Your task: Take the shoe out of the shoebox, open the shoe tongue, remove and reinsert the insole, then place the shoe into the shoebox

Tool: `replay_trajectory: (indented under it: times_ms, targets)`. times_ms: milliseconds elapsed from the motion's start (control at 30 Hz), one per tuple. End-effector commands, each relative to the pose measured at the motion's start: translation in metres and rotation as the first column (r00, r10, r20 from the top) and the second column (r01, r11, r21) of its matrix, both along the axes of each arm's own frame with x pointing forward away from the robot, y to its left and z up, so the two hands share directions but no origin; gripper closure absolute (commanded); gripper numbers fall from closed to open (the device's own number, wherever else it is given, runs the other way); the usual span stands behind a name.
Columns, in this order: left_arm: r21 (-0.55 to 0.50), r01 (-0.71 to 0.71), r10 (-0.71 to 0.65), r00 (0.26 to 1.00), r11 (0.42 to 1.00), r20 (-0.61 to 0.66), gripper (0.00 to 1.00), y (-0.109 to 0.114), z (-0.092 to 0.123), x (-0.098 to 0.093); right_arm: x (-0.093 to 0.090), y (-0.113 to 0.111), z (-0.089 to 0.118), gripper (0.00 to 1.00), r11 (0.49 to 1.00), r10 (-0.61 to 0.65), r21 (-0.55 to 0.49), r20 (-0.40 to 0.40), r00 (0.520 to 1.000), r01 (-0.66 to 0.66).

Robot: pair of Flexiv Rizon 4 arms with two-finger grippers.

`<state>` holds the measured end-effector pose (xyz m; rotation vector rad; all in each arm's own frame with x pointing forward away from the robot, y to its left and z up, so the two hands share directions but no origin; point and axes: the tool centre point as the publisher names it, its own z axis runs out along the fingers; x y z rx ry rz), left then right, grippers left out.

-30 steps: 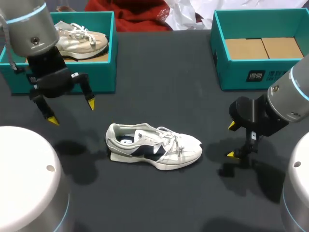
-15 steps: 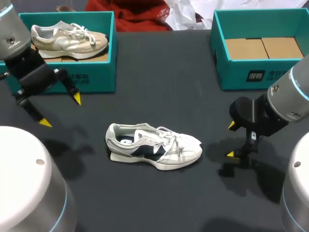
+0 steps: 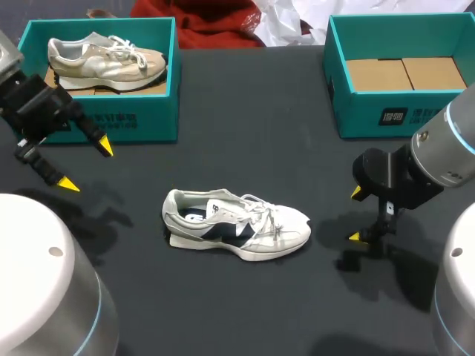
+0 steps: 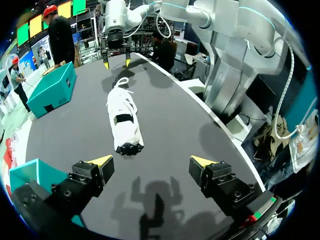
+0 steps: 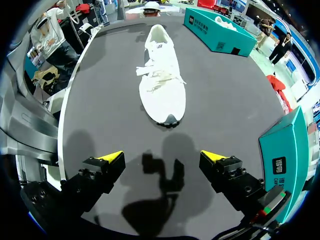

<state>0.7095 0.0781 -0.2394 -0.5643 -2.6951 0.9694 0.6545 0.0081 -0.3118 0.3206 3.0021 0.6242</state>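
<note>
The shoe [image 3: 237,228], white with a dark side panel, stands upright on its sole near the middle of the dark counter [image 3: 245,111], out of either box. It lies lengthwise between the arms, heel toward my left and toe toward my right. That placing looks deliberate: each arm faces one end, so one could steady the shoe while the other works the tongue.

The left fingers [image 3: 85,165] hang just in front of the left shoebox [image 3: 111,126], spread wide and holding nothing, well apart from the heel. The right fingers [image 3: 355,215] sit low over the counter off the toe, also wide open and empty. Neither touches the shoe, so I judge the take-out step done and the tongue not yet opened.

The head view shows what the boxes hold: a beige shoe [image 3: 107,58] lies in the left one, while the right shoebox [image 3: 404,119] holds only a cardboard liner [image 3: 404,74] (probably where this shoe goes back). It also looks down into the collar, where a dark insole with a white logo shows.

The left wrist view gives the heel end-on, straight ahead of its own fingers, with the opening dark behind it. The right wrist view gives the toe instead, with the laces lying loose across the top, a detail too small to judge from above.
</note>
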Motion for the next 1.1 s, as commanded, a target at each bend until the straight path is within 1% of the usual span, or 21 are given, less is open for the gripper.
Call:
replay_trajectory:
  times_ms: [33,67,133,267,333,367,400,433,800,867,967,1100]
  targets:
    - [-0.179,-0.187,0.152,0.970,0.966,-0.191,0.00,-0.003,-0.024,-0.002,-0.002,-0.001,0.000,0.00,1.000,-0.001,-0.001,0.003,1.000,0.001]
    - [-0.187,-0.213,0.175,0.963,0.959,-0.204,0.00,-0.002,-0.028,-0.002,-0.002,-0.001,0.000,0.00,1.000,-0.001,-0.001,0.003,1.000,0.001]
    - [-0.250,-0.252,0.204,0.957,0.935,-0.204,0.00,0.000,-0.035,-0.003,-0.002,-0.001,0.000,0.00,1.000,-0.001,-0.001,0.003,1.000,0.001]
    - [-0.334,-0.326,0.264,0.939,0.884,-0.219,0.00,0.005,-0.047,-0.005,-0.002,-0.001,0.000,0.00,1.000,-0.001,-0.001,0.003,1.000,0.001]
    - [-0.378,-0.345,0.260,0.931,0.859,-0.258,0.00,0.008,-0.051,-0.006,-0.002,-0.001,0.000,0.00,1.000,-0.001,-0.001,0.003,1.000,0.001]
    - [-0.385,-0.364,0.280,0.925,0.848,-0.256,0.00,0.009,-0.053,-0.005,-0.002,-0.001,0.000,0.00,1.000,-0.001,-0.001,0.003,1.000,0.001]
    - [-0.400,-0.372,0.273,0.919,0.838,-0.284,0.00,0.009,-0.055,-0.005,-0.002,-0.001,0.000,0.00,1.000,-0.001,-0.001,0.003,1.000,0.001]
    - [-0.386,-0.384,0.276,0.911,0.839,-0.307,0.00,0.011,-0.056,-0.004,-0.002,-0.001,0.000,0.00,1.000,-0.001,-0.001,0.003,1.000,0.001]
    - [-0.386,-0.384,0.276,0.911,0.839,-0.307,0.00,0.011,-0.056,-0.004,-0.002,-0.001,0.000,0.00,1.000,-0.001,-0.001,0.003,1.000,0.001]
    - [-0.404,-0.380,0.276,0.916,0.833,-0.291,0.00,0.009,-0.068,-0.004,-0.002,-0.001,0.000,0.00,1.000,-0.001,-0.001,0.003,1.000,0.001]
    - [-0.427,-0.391,0.286,0.913,0.815,-0.290,0.00,0.007,-0.076,-0.003,-0.002,-0.001,0.000,0.00,1.000,-0.001,-0.001,0.003,1.000,0.001]
    - [-0.437,-0.358,0.258,0.927,0.825,-0.272,0.00,0.005,-0.087,-0.004,-0.002,-0.001,0.000,0.00,1.000,-0.001,-0.001,0.003,1.000,0.001]
